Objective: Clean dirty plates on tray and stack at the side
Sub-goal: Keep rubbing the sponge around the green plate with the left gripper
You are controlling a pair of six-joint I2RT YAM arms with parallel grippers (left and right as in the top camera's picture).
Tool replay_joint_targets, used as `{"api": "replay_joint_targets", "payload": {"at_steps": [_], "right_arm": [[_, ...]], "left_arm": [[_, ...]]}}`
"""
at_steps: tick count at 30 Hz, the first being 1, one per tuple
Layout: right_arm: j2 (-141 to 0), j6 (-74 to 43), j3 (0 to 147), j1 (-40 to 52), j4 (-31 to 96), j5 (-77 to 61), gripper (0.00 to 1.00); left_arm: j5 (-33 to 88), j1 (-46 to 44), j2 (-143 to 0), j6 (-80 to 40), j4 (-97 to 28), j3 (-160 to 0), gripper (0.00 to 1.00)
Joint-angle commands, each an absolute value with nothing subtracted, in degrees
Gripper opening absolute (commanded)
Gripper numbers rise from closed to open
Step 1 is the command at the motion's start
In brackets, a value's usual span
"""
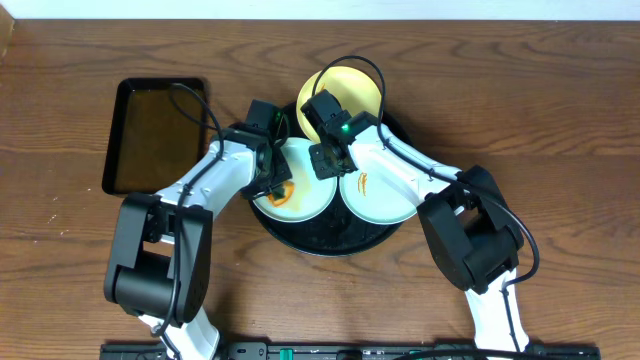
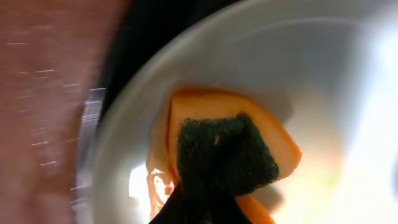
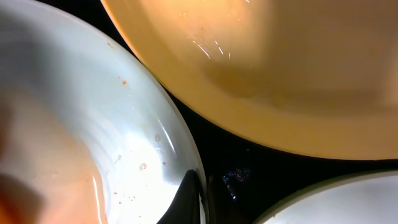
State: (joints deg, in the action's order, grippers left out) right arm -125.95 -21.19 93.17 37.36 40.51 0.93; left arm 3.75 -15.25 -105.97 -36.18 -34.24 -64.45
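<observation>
The round black tray point(image 1: 330, 240) holds three plates. The pale yellow plate point(image 1: 352, 85) lies at the back, leaning over the tray's far rim. The left mint green plate point(image 1: 308, 198) has my left gripper point(image 1: 275, 185) over it. That gripper is shut on an orange sponge with a dark green scrub face point(image 2: 224, 155) and presses it onto the plate point(image 2: 311, 62), by an orange smear point(image 2: 155, 186). My right gripper point(image 3: 202, 199) is shut on this plate's rim point(image 3: 180, 137). The right mint green plate point(image 1: 388, 198) has an orange sauce streak point(image 1: 363, 182).
A smaller rectangular black tray point(image 1: 155, 135) lies on the wooden table to the left. In the right wrist view the yellow plate point(image 3: 280, 74) and the other mint plate point(image 3: 348, 199) sit close around the bare black tray floor point(image 3: 236, 162).
</observation>
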Motion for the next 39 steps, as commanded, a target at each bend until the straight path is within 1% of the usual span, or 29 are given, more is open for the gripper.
{"api": "replay_joint_targets", "payload": {"at_steps": [1, 5, 8, 15, 25, 33, 39], "right_arm": [[-127.0, -20.9, 92.8, 37.8, 40.5, 1.3, 0.01], [-127.0, -20.9, 92.8, 37.8, 40.4, 1.3, 0.01], [-127.0, -20.9, 92.8, 37.8, 40.2, 1.3, 0.01], [-127.0, -20.9, 92.8, 37.8, 40.2, 1.3, 0.01], [-127.0, -20.9, 92.8, 37.8, 40.2, 1.3, 0.01], [-127.0, -20.9, 92.8, 37.8, 40.3, 1.3, 0.01], [-127.0, -20.9, 92.8, 37.8, 40.5, 1.5, 0.01]], "left_arm": [[-7.6, -14.2, -105.6, -35.2, -37.8, -63.7, 0.07], [-7.5, -14.2, -102.4, -35.2, -37.9, -63.7, 0.07], [-4.1, -14.2, -101.1, -35.2, -36.9, -63.7, 0.07], [5.5, -14.6, -101.7, -35.2, -31.4, -63.4, 0.07], [9.2, -18.6, -105.5, -35.3, -22.6, -63.0, 0.07], [8.7, -19.2, -108.2, -35.2, -22.3, -63.0, 0.08], [-1.0, -18.6, -108.2, -35.2, -26.0, -63.0, 0.08]]}}
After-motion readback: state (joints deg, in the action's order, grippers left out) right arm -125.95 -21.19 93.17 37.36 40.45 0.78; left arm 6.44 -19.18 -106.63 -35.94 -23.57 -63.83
